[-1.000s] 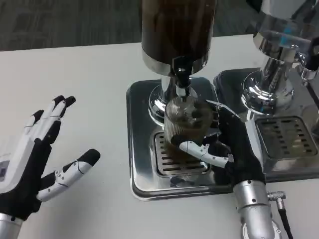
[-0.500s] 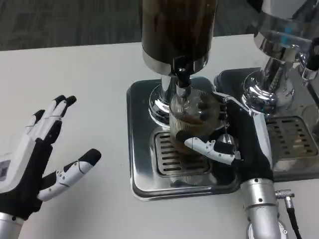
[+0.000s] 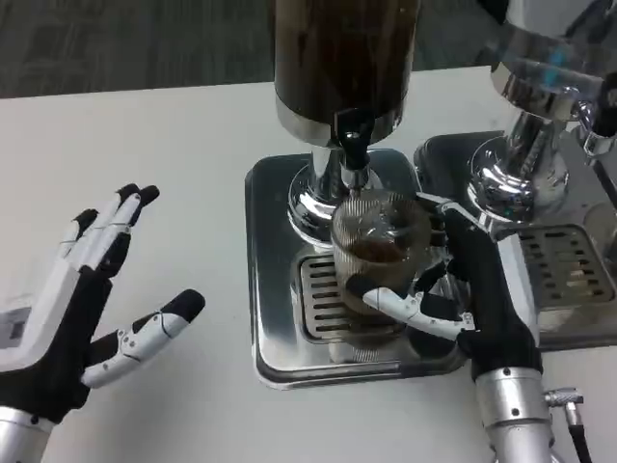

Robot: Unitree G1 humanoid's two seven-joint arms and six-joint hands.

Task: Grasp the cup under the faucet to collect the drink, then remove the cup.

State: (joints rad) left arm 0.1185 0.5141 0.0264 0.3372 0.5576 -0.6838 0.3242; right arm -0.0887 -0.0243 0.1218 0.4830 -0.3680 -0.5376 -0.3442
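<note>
Cup (image 3: 378,253): clear ribbed, upright, long axis vertical, directly under faucet (image 3: 353,154), above drip grate (image 3: 328,307); dark drink inside, approx part full. Right hand (image 3: 453,289) holds it: fingers (image 3: 410,307) wrapped round front and right side of cup. Cup lies left of right palm, so removal looks like a pull toward robot, keeping cup upright. Left hand (image 3: 82,313) well apart above desk (image 3: 145,154), fingers spread wide, holding nothing
</note>
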